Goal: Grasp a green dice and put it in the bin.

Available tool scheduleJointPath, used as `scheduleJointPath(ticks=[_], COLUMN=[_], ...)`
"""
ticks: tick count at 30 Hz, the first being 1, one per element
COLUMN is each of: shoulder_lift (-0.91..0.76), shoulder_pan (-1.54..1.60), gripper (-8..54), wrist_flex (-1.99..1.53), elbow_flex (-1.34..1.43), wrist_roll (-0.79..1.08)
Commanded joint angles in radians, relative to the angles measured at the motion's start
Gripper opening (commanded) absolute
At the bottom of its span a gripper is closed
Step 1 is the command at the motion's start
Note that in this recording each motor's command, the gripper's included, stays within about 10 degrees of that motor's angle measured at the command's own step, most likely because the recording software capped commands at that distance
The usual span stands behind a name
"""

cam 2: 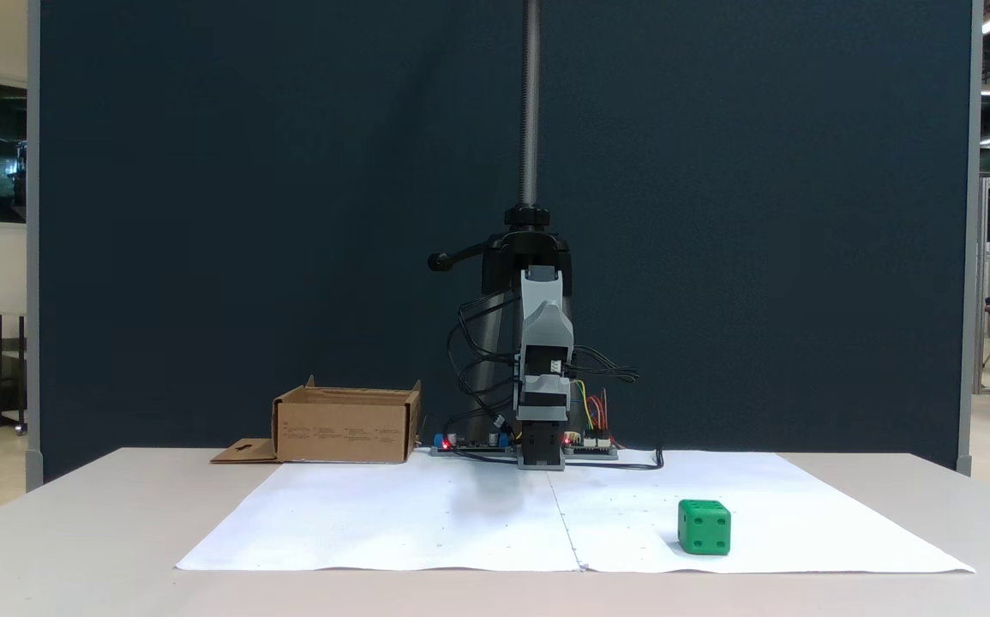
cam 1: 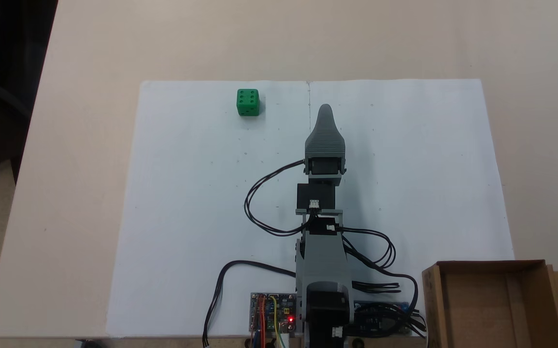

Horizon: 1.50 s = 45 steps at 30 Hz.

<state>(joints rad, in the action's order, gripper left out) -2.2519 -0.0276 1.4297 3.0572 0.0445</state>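
The green dice (cam 1: 248,102) (cam 2: 705,527) sits alone on the white paper, at the far left of the sheet in a fixed view from above and at the front right in the low fixed view. My gripper (cam 1: 325,110) (cam 2: 543,433) points straight out along the paper's middle seam, well to the right of the dice from above, touching nothing. Its jaws lie one over the other, so just one grey tip shows. The bin (cam 1: 485,265) (cam 2: 345,433), a shallow brown cardboard box with a hanger-hole flap, stands beside the arm's base with nothing inside.
A white paper sheet (cam 1: 187,217) covers the middle of the beige table. Circuit boards (cam 1: 273,311) and looping black cables (cam 1: 259,203) lie around the arm's base. A dark clamp on a metal pole (cam 2: 529,240) rises behind the arm.
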Motion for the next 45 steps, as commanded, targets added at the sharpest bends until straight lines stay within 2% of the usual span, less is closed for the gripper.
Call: scheduleJointPath(ticks=[1,16,21,38,42,45], shoulder_lift=[-0.114,-0.117,-0.112,-0.11,-0.069,0.029], shoulder_pan=[-0.011,-0.011,-0.006,0.015,0.055,0.11], gripper=[45.8,44.7,39.7,40.2,41.0,43.2], wrist_flex=[0.127,0.13,0.098,-1.069,-1.336,-1.52], elbow_flex=[0.074,0.072,0.018,-0.561,-0.742,-0.864], wrist_roll=[-0.064,-0.06,-0.049,-0.123,-0.123,-0.124])
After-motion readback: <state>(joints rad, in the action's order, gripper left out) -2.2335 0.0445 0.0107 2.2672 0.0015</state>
